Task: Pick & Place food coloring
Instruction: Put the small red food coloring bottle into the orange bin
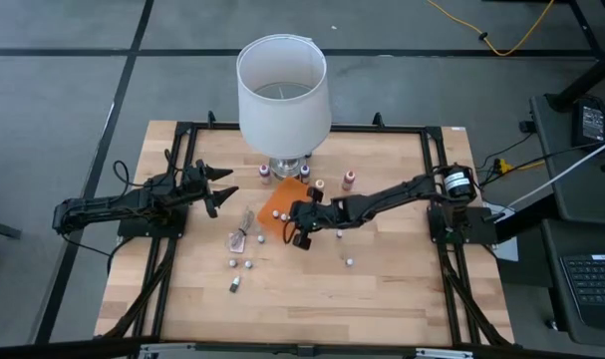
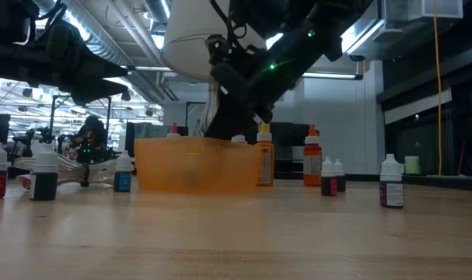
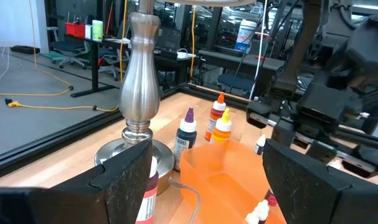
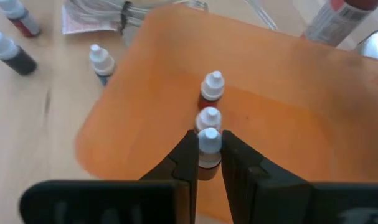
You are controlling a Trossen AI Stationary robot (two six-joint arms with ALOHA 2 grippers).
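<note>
The right gripper (image 4: 207,163) reaches over the orange tray (image 1: 280,207) near the middle of the worktop (image 1: 382,289), its fingers (image 4: 185,163) clenched on a small white-capped bottle (image 4: 208,144) of food coloring held just above the tray floor. Two more white-capped bottles (image 4: 212,87) stand inside the tray directly beyond the held one. The left gripper (image 1: 220,189) waits at the left side of the worktop, fingers released and spread, holding nothing. Other food coloring bottles lie scattered: several loose bottles (image 1: 238,263) on the near-left wood by a crumpled clear wrapper (image 1: 244,224), one (image 1: 350,261) to the near right, and a few (image 1: 349,179) at the far side beside the lamp (image 1: 283,95).
</note>
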